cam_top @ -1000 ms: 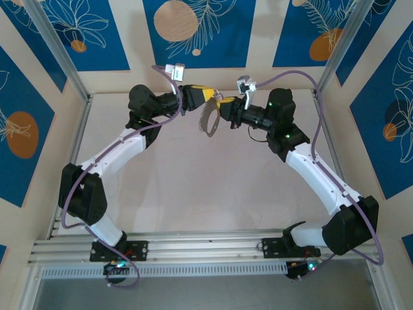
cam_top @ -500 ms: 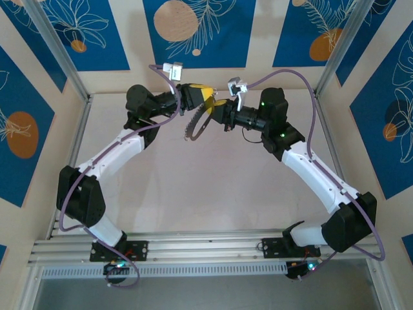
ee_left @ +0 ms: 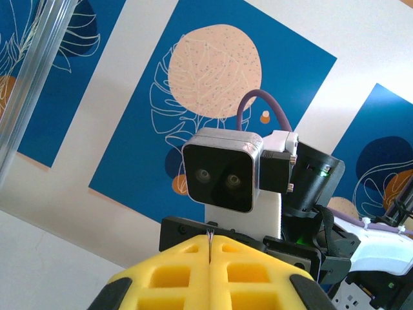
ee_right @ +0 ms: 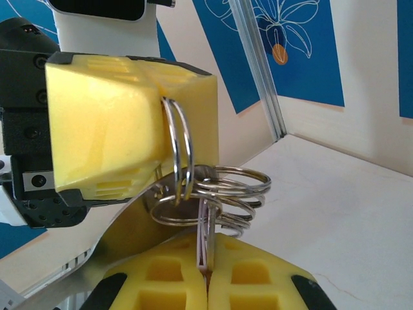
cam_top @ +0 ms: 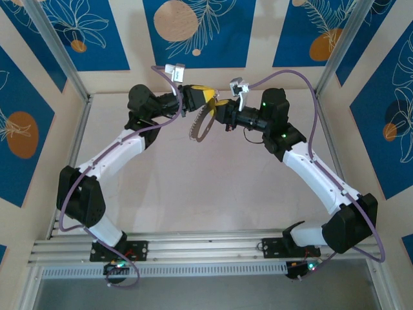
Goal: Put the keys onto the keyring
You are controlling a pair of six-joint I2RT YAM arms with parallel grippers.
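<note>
Blue leaf-print panels (cam_top: 193,32) back a pale table (cam_top: 213,194); above its far half the left gripper (cam_top: 201,95) and right gripper (cam_top: 221,106) meet, with the toothed keyring (cam_top: 199,123) hanging just beneath them. Left fingers are clamped on linked wire rings (ee_right: 177,152), right fingers are pressed together on the thin key (ee_right: 204,236), and the right arm's camera (ee_left: 222,169) blocks the left wrist view. Compared with half a second ago, the keyring hangs slightly further right and shows a wider face.

Left arm (cam_top: 122,150) & right arm (cam_top: 316,171) were white w/ black joints, black base brackets. Purple cables (ee_left: 258,93) ran along each. Finger pads (ee_left: 168,271) were yellow foam. Wrist camera (ee_left: 222,169): grey box, two lenses, white mount.
</note>
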